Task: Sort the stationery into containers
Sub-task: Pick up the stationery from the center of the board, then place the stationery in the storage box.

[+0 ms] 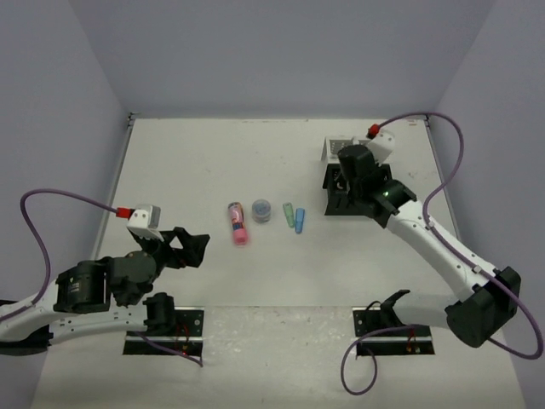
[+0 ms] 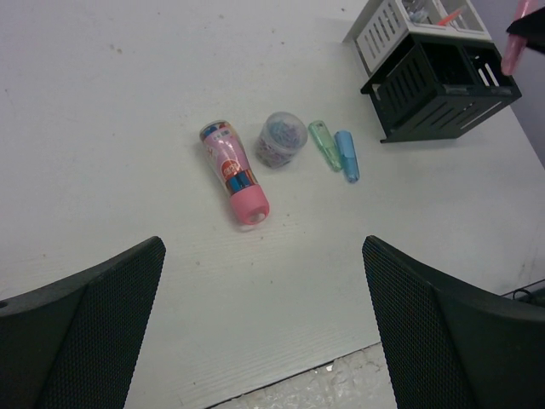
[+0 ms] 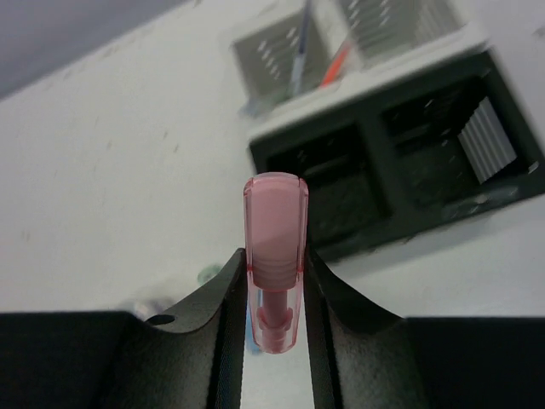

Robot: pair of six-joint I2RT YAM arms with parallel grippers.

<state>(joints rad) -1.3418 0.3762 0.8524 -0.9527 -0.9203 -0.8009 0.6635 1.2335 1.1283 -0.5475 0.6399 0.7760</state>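
Observation:
My right gripper [image 3: 274, 262] is shut on a stubby pink marker [image 3: 274, 213], held upright above the black mesh organiser [image 3: 400, 170]. In the top view the right gripper [image 1: 349, 181] hangs over the black organiser [image 1: 339, 203], in front of the white organiser [image 1: 335, 149]. The white organiser [image 3: 341, 43] holds a blue pen [image 3: 300, 51] and an orange pen [image 3: 339, 61]. A large pink marker [image 2: 234, 170], a round grey-blue pot [image 2: 282, 139], a green marker [image 2: 324, 145] and a blue marker [image 2: 347, 155] lie mid-table. My left gripper [image 2: 264, 341] is open and empty, near the front edge.
Purple walls enclose the table on the left, back and right. The table's front edge [image 2: 281, 379] runs just under my left gripper. The arm bases [image 1: 162, 328] sit at the near edge.

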